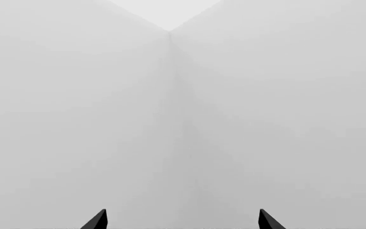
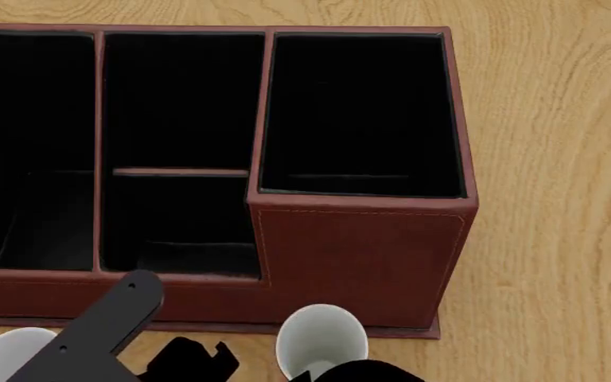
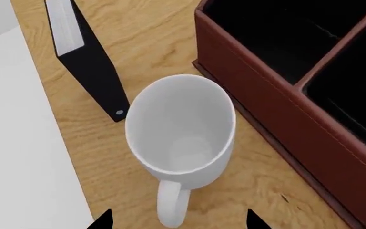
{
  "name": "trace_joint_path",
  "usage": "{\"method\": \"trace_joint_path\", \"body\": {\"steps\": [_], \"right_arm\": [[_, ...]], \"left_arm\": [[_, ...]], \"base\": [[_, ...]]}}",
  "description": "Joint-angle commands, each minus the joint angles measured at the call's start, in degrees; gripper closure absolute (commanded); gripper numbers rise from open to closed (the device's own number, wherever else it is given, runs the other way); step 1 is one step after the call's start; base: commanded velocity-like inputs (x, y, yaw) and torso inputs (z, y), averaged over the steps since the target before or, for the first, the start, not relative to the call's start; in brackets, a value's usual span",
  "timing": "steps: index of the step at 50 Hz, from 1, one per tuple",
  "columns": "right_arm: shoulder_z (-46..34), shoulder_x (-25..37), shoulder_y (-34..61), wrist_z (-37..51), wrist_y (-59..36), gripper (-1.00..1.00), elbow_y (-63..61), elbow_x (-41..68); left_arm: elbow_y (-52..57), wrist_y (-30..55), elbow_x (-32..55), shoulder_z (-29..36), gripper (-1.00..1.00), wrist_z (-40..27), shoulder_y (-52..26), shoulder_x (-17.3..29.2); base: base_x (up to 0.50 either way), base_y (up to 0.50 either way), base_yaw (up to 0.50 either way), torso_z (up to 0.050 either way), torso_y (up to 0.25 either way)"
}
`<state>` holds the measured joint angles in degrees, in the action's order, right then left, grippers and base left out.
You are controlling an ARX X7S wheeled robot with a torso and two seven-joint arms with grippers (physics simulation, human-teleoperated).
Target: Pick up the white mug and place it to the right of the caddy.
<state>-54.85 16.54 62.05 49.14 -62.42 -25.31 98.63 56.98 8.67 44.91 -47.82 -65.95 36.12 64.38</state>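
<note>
the white mug [image 3: 179,129] is sitting upright on the bench [image 3: 138,28] just beside the caddy [image 3: 278,114], with the right claw [image 3: 178,220] hovering spread apart at its handle.

- A light wooden table [image 2: 560,159] with visible grain carries everything.
- A large reddish-brown caddy [image 2: 359,255] with black-lined compartments stands on it, its taller section at the right end in the head view.
- A plain white mug [image 3: 179,129] stands upright on the wood just beside the caddy's front wall, its loop handle pointing away from the caddy.
- A black book with white pages [image 3: 84,57] stands near the mug, close to the table's edge.
- A second white rim [image 2: 3,354] shows at the head view's lower left; what it is cannot be told.
</note>
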Motion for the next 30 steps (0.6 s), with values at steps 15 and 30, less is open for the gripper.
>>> {"method": "trace_joint_path", "body": {"steps": [15,30], "right_arm": [[-1.9,-1.6,-0.7,-5.2,0.8,-1.00,4.1,-4.9],[-3.5,-2.6,-1.3,-7.1,1.3,-1.00,5.8,-7.2]], "left_arm": [[-1.1,0.3,-0.7,3.4,-1.00,-0.1,-2.5,0.9],[-2.4,-0.6,-2.0,5.7,-1.00,0.9,-3.5,0.3]], "base": [[0.00,0.00,0.00,0.000,0.000],[0.00,0.00,0.00,0.000,0.000]]}}
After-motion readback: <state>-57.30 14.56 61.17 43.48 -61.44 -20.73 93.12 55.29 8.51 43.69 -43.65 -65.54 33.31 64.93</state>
